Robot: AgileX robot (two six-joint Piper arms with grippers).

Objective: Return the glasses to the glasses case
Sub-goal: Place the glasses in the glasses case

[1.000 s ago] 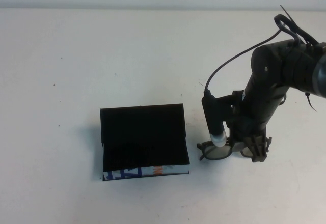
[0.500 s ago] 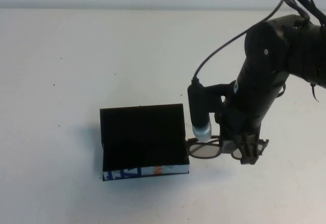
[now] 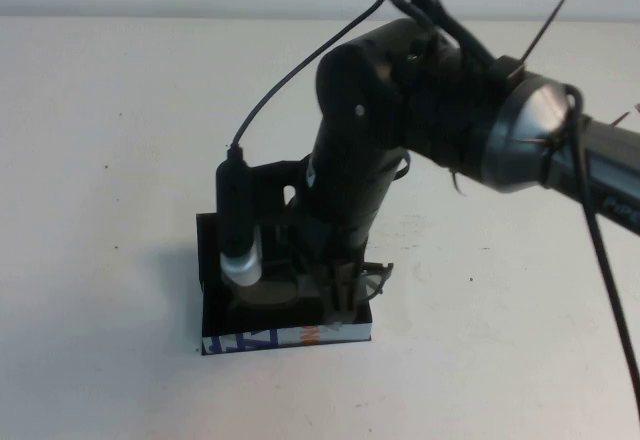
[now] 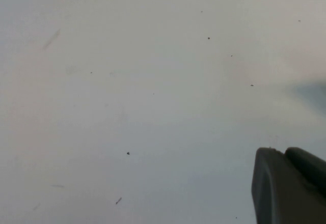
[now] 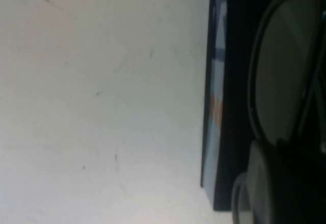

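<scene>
My right gripper [image 3: 338, 303] is shut on the glasses [image 3: 272, 292] and holds them low over the open black glasses case [image 3: 262, 340], whose blue, white and orange printed side faces me. One lens hangs over the case's black lining. The other end of the frame [image 3: 377, 277] sticks out past the case's right edge. In the right wrist view a lens [image 5: 285, 76] lies just over the case, next to its printed side [image 5: 216, 86], with a grey finger [image 5: 270, 188] below it. My left gripper [image 4: 290, 183] is shut and empty over bare table, outside the high view.
The white table [image 3: 120, 160] spreads wide on all sides of the case. The right arm [image 3: 420, 100] and its cable reach in from the right. The black wrist camera [image 3: 238, 220] with a white tip hangs over the case's left half.
My right arm has carried the glasses to the left, from the table to the right of the case to over the open case. The case has not moved.
</scene>
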